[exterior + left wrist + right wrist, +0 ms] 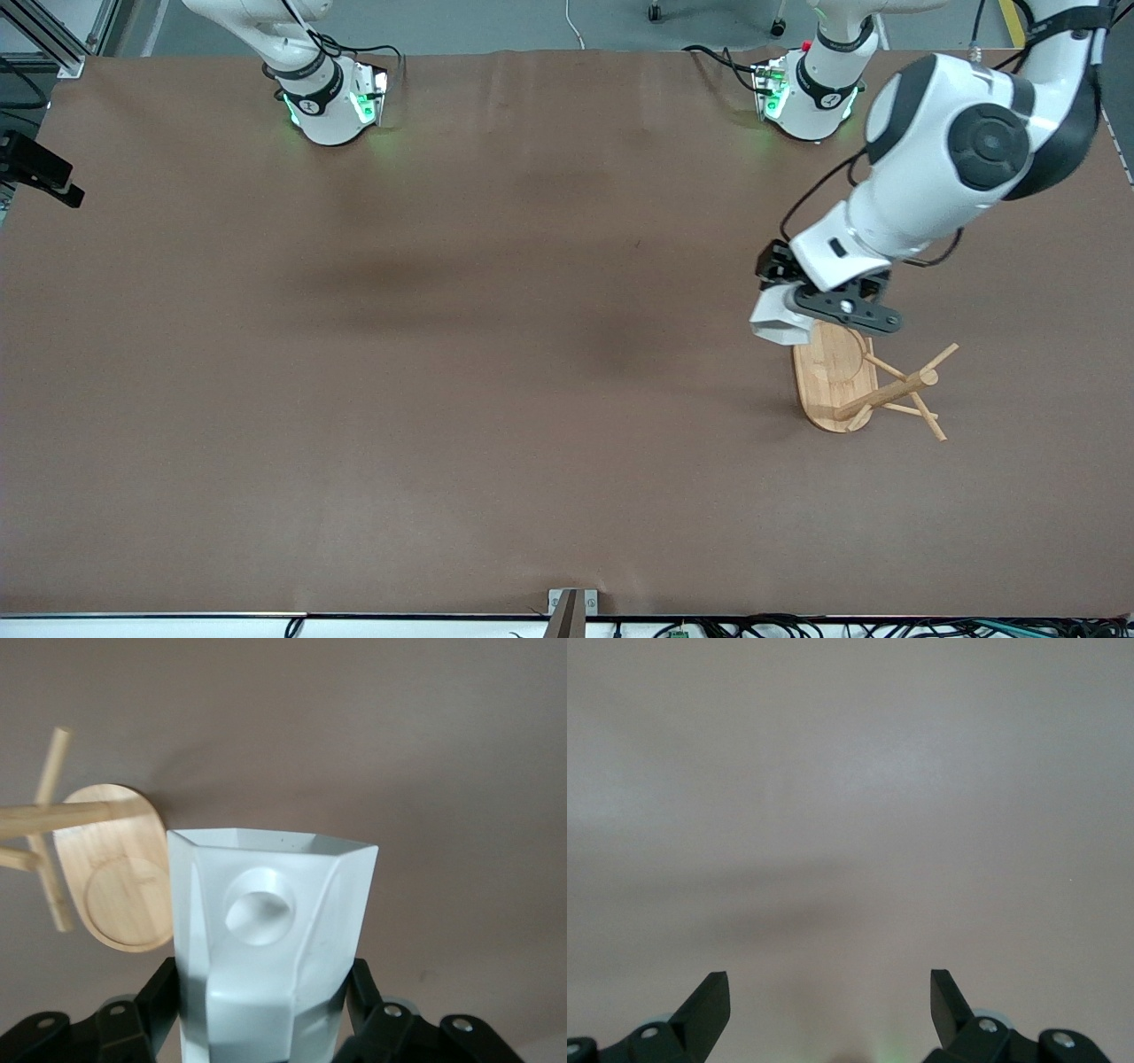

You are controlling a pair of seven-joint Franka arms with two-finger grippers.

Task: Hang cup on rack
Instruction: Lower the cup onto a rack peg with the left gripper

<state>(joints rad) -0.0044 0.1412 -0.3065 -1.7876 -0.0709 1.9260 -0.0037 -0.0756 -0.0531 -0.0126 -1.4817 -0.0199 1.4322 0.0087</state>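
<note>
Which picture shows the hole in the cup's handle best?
The left wrist view: the cup fills it, held between the left gripper's fingers, with the round hole facing the camera. The front view shows the cup only as a small white shape by the rack. The right wrist view shows only bare table.

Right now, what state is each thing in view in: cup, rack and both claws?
cup: held off the table in the left claw, handle hole facing the wrist camera, not yet on a peg.
rack: upright on the table, no cup on the pegs in view.
left claw: shut on the cup, over the rack's base edge.
right claw: open, holding nothing, waiting.
</note>
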